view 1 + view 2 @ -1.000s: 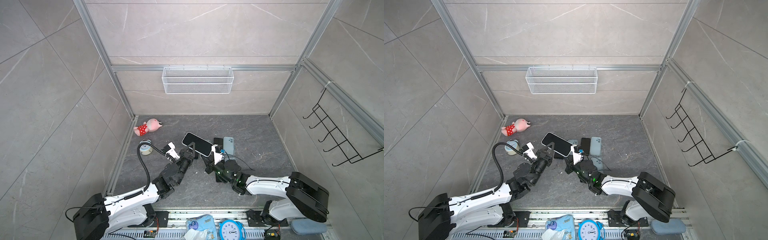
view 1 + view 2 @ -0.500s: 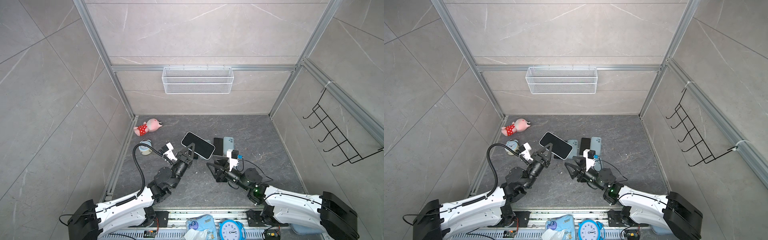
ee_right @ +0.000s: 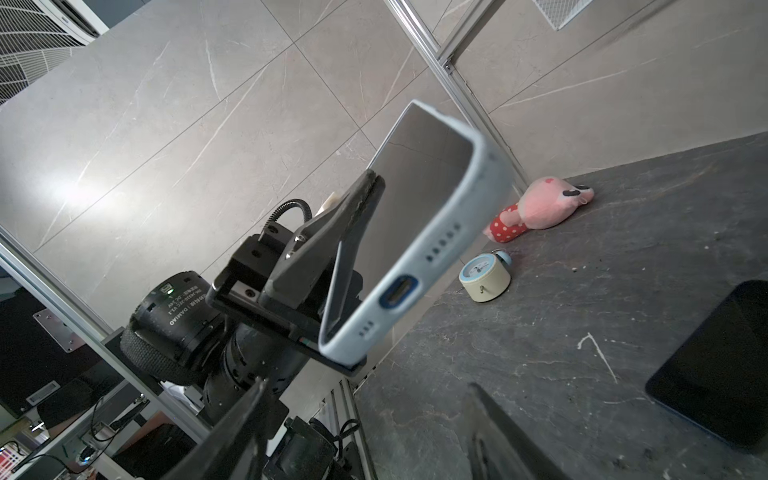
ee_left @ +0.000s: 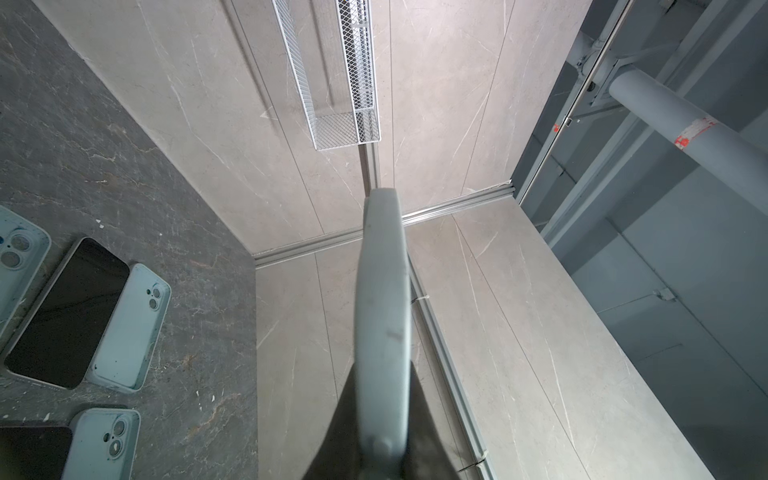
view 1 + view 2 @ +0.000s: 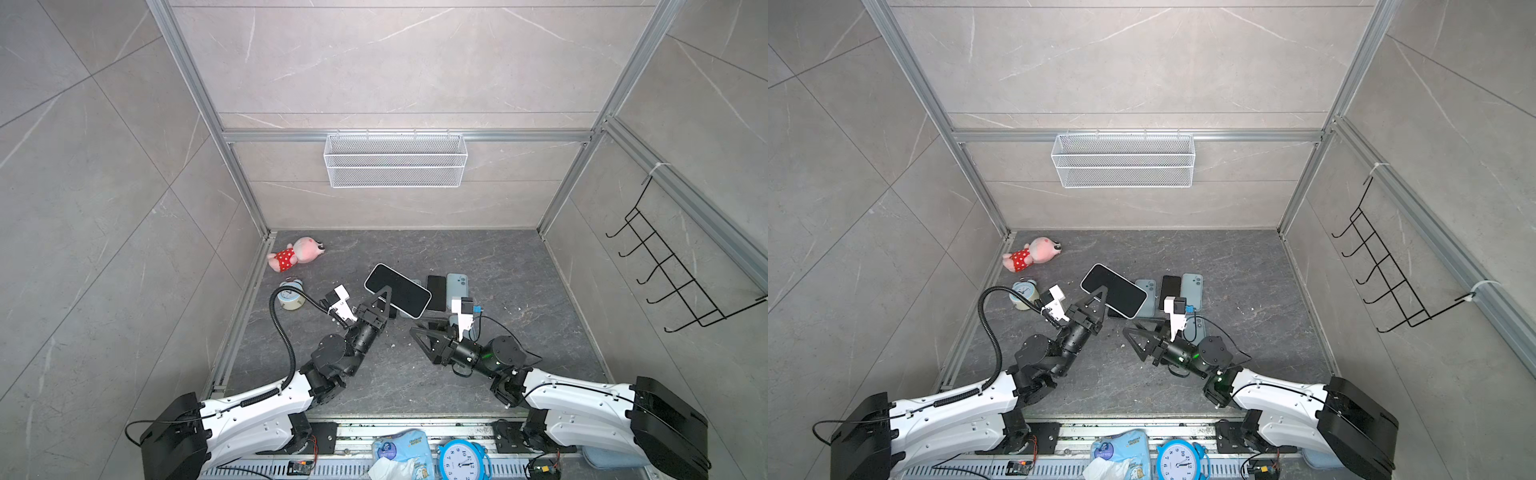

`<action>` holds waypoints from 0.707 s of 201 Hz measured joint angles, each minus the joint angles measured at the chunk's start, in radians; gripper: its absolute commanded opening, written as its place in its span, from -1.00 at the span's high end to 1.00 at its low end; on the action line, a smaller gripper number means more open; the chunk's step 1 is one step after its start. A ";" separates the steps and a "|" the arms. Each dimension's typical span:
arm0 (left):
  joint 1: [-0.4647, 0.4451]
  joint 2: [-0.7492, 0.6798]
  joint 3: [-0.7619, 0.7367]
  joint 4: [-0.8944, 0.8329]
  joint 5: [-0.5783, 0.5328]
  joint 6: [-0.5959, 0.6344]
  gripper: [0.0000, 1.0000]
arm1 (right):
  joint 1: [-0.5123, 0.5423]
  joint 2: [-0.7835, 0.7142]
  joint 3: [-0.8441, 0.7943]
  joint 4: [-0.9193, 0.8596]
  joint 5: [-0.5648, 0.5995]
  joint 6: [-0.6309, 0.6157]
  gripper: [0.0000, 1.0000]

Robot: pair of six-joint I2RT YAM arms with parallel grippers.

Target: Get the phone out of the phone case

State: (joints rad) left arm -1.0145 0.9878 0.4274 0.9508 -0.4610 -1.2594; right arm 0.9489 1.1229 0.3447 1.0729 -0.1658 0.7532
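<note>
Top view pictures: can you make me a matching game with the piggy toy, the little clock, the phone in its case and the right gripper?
Things:
1. piggy toy
2. little clock
3. cased phone
4. right gripper

Descriptions:
A. open, holding nothing
B. cream, sitting on the table
C. pink with a red spotted outfit
D. off the table, clamped by the left gripper

Pairs: 1-C, 2-B, 3-D, 4-A

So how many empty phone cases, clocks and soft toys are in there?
Empty pale blue silicone phone cases: 3
Round alarm clocks, one cream, one bright blue: 2
Pink plush toy: 1
Total: 6
</note>
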 measured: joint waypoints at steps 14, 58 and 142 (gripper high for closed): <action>0.000 0.003 0.000 0.000 0.000 0.001 1.00 | 0.000 0.003 0.002 0.010 0.003 0.014 -0.28; 0.000 0.013 0.000 0.026 0.000 0.004 1.00 | 0.000 0.003 0.007 0.029 0.016 0.037 -0.11; 0.000 0.039 -0.005 0.063 0.000 0.006 1.00 | -0.018 0.024 0.034 0.055 0.018 0.075 0.28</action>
State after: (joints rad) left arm -1.0145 1.0264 0.4229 1.0142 -0.4606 -1.2533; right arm 0.9314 1.1465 0.3790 1.1278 -0.1474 0.8284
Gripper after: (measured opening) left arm 0.108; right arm 0.398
